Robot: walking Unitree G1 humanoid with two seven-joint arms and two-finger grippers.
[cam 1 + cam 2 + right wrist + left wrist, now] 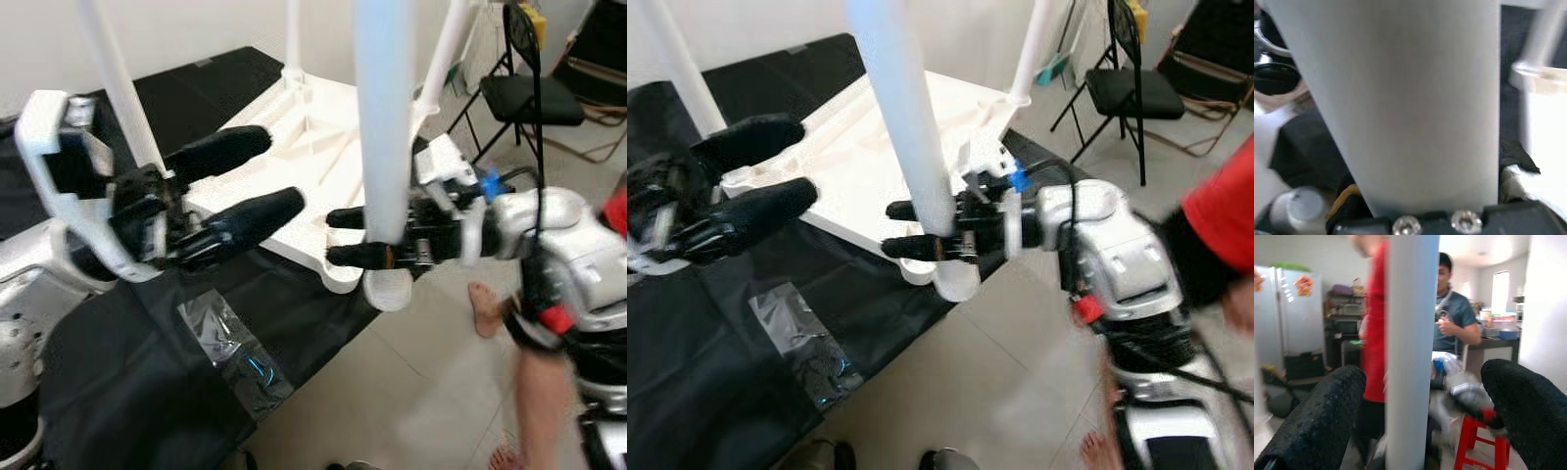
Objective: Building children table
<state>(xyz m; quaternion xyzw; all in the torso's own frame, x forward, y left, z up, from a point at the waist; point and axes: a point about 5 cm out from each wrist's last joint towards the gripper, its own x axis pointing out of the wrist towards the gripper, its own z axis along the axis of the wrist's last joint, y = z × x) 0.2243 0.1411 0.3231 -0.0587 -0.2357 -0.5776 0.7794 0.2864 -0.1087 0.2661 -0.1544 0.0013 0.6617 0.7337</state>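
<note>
Right gripper (345, 237) clasps one table leg (384, 117) (three legs up)

A white plastic table top (294, 166) lay on a black cloth (127, 382), its legs (384, 117) plain white. Both grippers, left (235, 186) and right (345, 237), had black fingers on silver arms. The floor (411, 392) was pale tile. A folding chair (529, 93) was black. One person (1374, 333) wore red, another (1454, 316) blue-grey.
</note>
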